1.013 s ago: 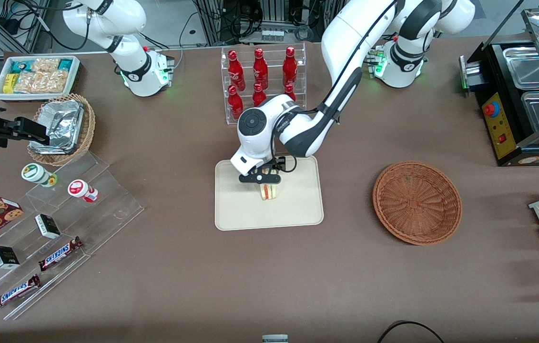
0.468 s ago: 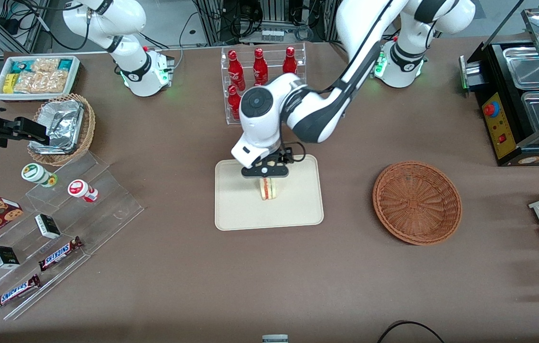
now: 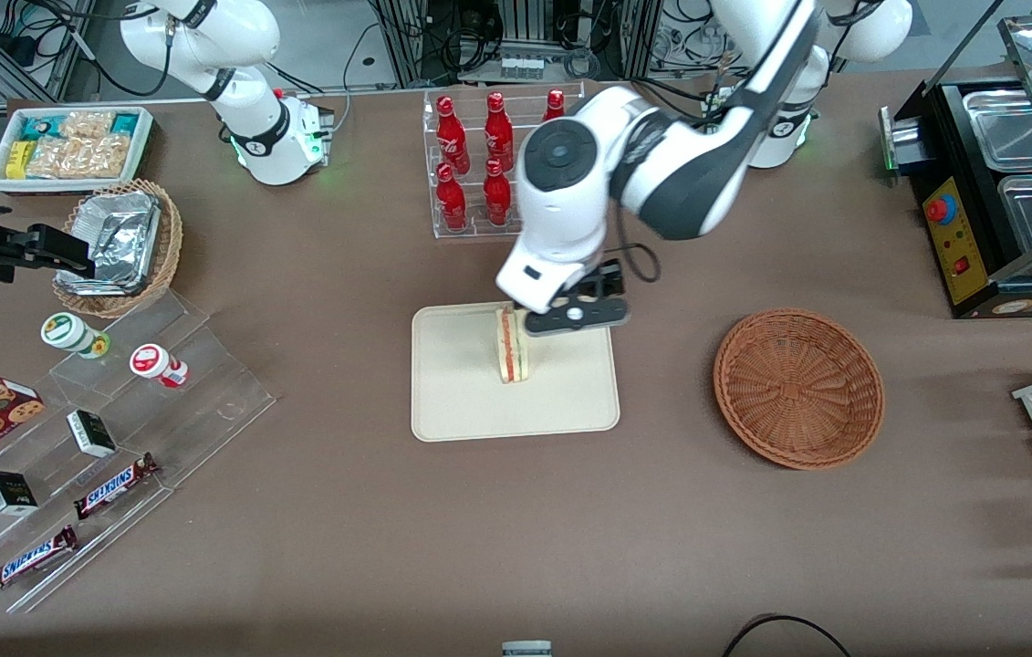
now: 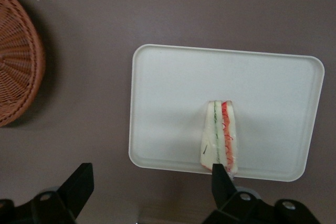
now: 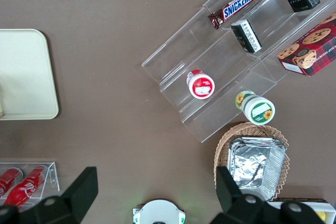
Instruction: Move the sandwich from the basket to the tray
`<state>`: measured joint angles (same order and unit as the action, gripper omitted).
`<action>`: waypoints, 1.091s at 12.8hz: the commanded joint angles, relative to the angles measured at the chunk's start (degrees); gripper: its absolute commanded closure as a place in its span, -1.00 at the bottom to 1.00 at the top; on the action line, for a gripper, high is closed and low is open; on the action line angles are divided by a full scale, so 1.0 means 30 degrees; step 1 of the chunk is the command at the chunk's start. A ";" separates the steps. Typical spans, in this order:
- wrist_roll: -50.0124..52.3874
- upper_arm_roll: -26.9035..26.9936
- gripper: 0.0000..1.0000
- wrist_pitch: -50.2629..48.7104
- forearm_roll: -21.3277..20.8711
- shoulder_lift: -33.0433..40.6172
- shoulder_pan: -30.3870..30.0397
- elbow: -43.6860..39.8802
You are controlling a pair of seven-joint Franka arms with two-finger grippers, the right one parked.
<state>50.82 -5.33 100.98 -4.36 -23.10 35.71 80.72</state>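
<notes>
sandwich [image 3: 511,346] standing on its edge on the tray [image 3: 461,401], free of any grip | gripper [image 3: 576,315] hanging above the tray's rim, fingers spread wide, holding nothing | basket [image 3: 798,388] lying well apart toward the working arm's end

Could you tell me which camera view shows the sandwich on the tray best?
The left wrist view: the triangular pale-bread sandwich stands unobstructed on the cream rectangular tray, below the open end effector. The front view shows it smaller, beside the arm. The right wrist view catches only a tray corner.
</notes>
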 commanded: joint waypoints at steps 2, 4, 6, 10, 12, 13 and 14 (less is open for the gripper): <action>-0.0966 -0.0128 -0.99 -0.0143 -0.0041 0.3417 -0.2140 0.3116; -0.3223 -0.0157 -0.99 -0.0143 0.0251 0.4941 -0.3577 0.4493; -0.3930 -0.0128 -0.99 0.0062 0.0516 0.6231 -0.4515 0.5667; -0.7498 -0.0128 -0.99 -0.1019 0.1130 0.7638 -0.7120 0.5818; -0.9986 -0.0128 -0.99 -0.2042 0.1947 0.8342 -0.8732 0.5818; -1.0897 -0.0128 -0.99 -0.2540 0.2010 0.8810 -0.9406 0.5818; -1.1892 -0.0128 -0.99 -0.3038 0.2068 0.9134 -1.0167 0.5818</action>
<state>19.77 -4.98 93.95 0.42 0.75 8.65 96.41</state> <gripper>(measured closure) 0.000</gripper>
